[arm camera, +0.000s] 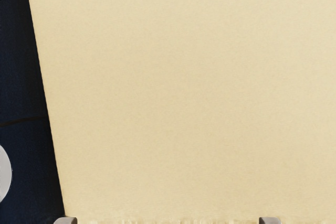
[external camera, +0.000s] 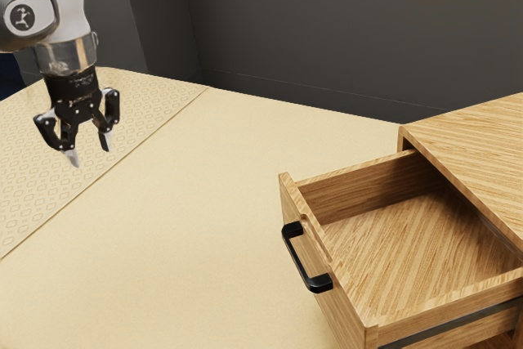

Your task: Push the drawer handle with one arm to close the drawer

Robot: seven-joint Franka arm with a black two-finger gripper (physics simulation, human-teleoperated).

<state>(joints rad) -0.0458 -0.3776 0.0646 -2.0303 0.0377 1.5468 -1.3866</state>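
In the exterior view my gripper (external camera: 91,151) hangs open at the upper left, its fingertips apart with nothing between them. In the wrist view the two tips of the gripper (arm camera: 168,221) stand wide apart at the lower edge. A wooden drawer (external camera: 409,247) is pulled well out of its cabinet (external camera: 478,149) at the exterior view's right, and its inside is bare wood. On the drawer's front panel sits a black bar handle (external camera: 298,259), facing the exterior view's left. A broad gap separates the gripper from the handle, and they do not touch.
Pale tabletop (external camera: 196,218) stretches between the gripper and the drawer. A patterned strip (external camera: 49,173) lies along the exterior view's left, below the hand. Dark grey walls (external camera: 310,30) rise behind. In the wrist view, a dark blue area (arm camera: 23,77) borders the pale surface (arm camera: 178,93).
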